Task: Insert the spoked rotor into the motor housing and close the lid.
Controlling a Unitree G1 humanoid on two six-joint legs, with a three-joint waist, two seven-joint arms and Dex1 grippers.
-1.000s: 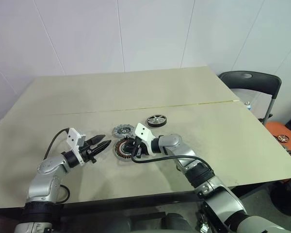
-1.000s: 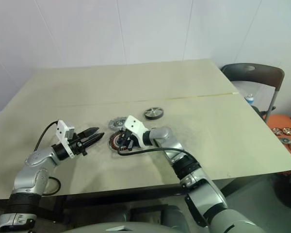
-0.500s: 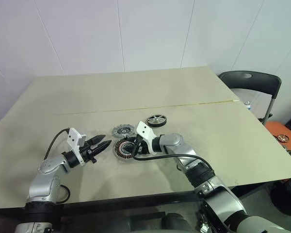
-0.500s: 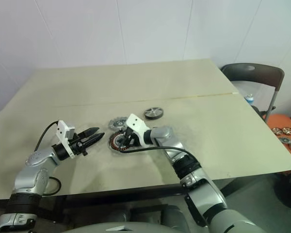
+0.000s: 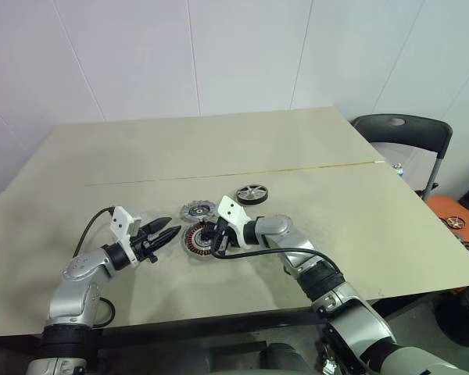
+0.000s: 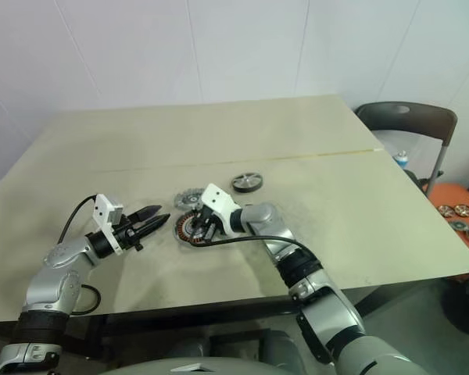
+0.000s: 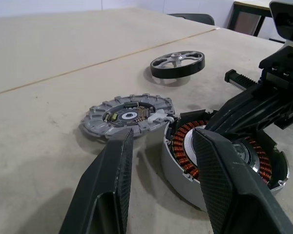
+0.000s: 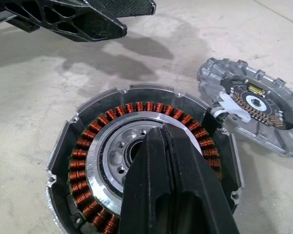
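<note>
While clenched empty over the silver centre of the motor housing (image 8: 136,161), right gripper (image 8: 158,141) points down into its copper windings. Left gripper (image 5: 166,231) released, fingers apart, hovering just left of housing. Lid (image 5: 198,209) touching housing's upper edge; spoked rotor (image 5: 252,193) upper right of centre, on table (image 5: 219,148).

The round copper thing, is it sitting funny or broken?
Not broken. The motor housing looks tipped, one edge seemingly raised off the table, with the shut right gripper over its silver centre. The lid lies flat beside it.
</note>
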